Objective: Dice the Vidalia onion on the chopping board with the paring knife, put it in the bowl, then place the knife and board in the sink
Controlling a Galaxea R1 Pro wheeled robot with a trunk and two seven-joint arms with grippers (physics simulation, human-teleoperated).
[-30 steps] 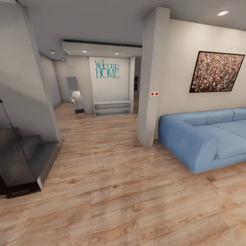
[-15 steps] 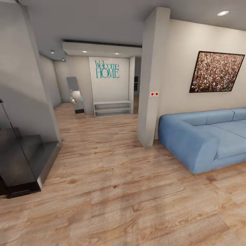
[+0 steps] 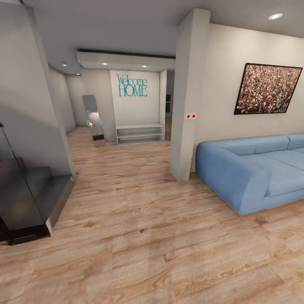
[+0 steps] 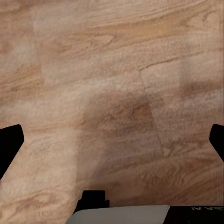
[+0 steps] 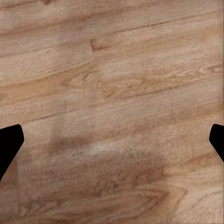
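Observation:
I am in a living room with a wooden plank floor (image 3: 143, 236); the sink, onion, chopping board, paring knife, bowl and countertop are out of view. In the left wrist view my left gripper (image 4: 112, 140) hangs open over bare floor, its dark fingertips (image 4: 10, 142) at the frame's sides with nothing between them. My right gripper (image 5: 112, 140) is likewise open above the planks, holding nothing.
A blue sofa (image 3: 253, 169) stands at the right under a framed picture (image 3: 267, 89). A white pillar (image 3: 185, 105) rises beside it. A dark glass stair landing (image 3: 25, 202) sits at the left. Ahead, a hallway leads to a white shelf (image 3: 139, 133) and a leaning mirror (image 3: 93, 118).
The head view has barely shifted. The pale reflection in the hallway mirror has become smaller.

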